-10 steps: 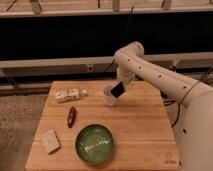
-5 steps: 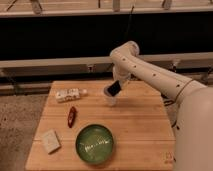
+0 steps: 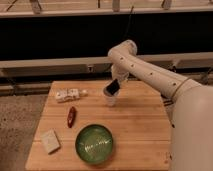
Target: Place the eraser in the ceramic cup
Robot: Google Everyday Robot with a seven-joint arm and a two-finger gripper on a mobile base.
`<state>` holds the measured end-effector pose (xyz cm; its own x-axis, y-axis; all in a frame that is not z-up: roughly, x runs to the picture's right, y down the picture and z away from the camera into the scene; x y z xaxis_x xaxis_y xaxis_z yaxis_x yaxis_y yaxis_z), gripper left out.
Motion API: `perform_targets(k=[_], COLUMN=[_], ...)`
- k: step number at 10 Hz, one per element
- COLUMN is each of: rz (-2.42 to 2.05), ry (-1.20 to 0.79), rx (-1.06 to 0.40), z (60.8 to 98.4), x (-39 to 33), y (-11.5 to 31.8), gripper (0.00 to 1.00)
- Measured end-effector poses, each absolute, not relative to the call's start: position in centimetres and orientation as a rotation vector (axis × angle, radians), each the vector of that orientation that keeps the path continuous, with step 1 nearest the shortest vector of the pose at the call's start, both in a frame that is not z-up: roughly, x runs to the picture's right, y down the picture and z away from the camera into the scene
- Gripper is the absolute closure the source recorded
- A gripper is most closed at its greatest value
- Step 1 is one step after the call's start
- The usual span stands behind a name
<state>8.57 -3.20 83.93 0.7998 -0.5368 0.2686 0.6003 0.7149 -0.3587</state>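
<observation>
- Placing step: the end effector [image 3: 116,84] is closed on the small flat black eraser [image 3: 113,87], tilted right above the small white ceramic cup [image 3: 111,98].
- Next, judged: lower slightly, then release.
- Wooden tabletop [image 3: 140,125]: the round green bowl [image 3: 94,144] sits well apart at the cup's 6 o'clock; open room toward 3 o'clock.

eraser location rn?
Camera view: eraser tilted at the gripper, directly over the ceramic cup, at the table's back centre.

- My gripper [image 3: 114,88] hangs over a light wooden table [image 3: 140,130].
- Speckled grey floor [image 3: 17,122] lies to its left.
- Behind runs a dark wall [image 3: 55,37] crossed by pale horizontal rails [image 3: 50,63].
</observation>
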Motion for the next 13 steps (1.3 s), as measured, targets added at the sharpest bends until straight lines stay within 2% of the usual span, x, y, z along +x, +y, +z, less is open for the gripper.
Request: perform_targets(k=[4,8,12,13], rz=[-0.642,-0.648,-0.654,-0.654], ry=[-0.151,-0.154,-0.157,-0.157], rx=[-0.444,-0.442,-0.440,-0.440], z=[84.08,84.16,84.27,84.31], x=[8.11,7.74,7.36,7.41], y=[-3.49,-3.60,-3.74,-3.74], gripper=[0.99,0.69,0.34,0.28])
